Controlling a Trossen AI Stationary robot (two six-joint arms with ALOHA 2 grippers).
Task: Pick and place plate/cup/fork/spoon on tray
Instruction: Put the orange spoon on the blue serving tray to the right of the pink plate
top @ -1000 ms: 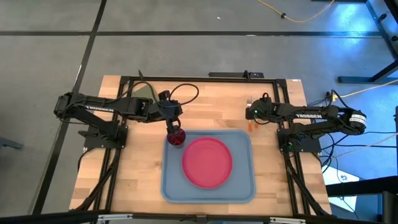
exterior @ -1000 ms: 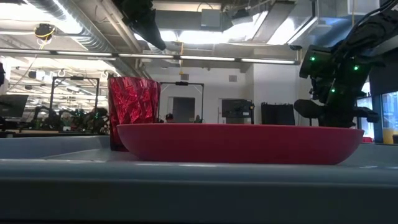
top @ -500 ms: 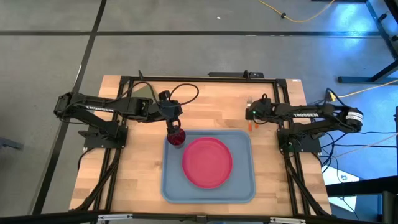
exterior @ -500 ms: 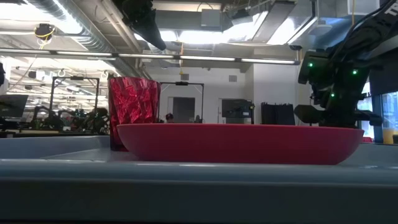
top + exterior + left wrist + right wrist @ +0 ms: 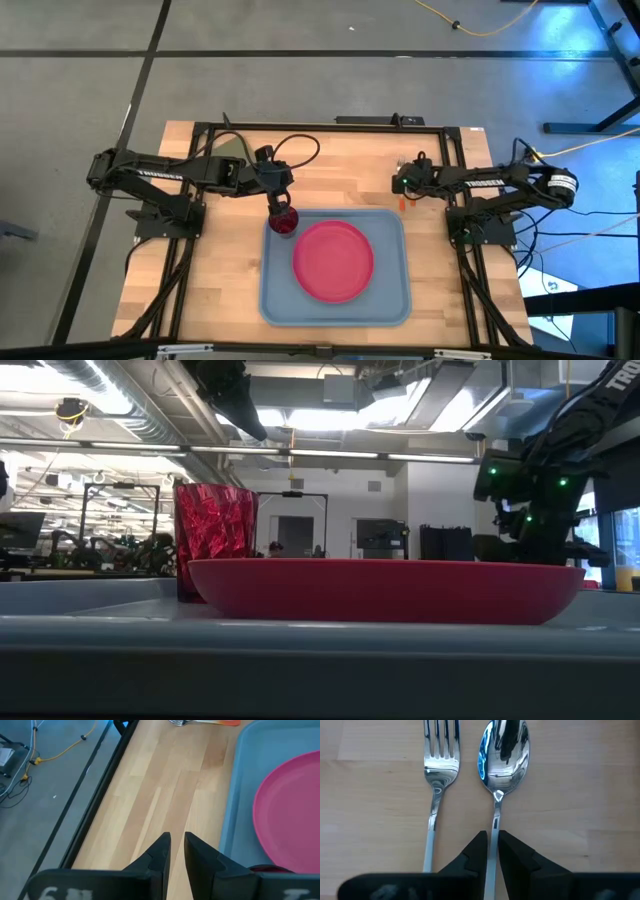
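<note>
**Right gripper closes in on spoon beside loaded tray**

Right gripper, seen from above, sits over the cutlery off the far right corner of the tray, which holds the plate and cup; the left gripper hangs above the cup. At table height, cup stands behind plate. Left wrist camera: fingers nearly together, holding nothing. Right wrist camera: fingers straddle the spoon stem, the fork just beside it.
</note>
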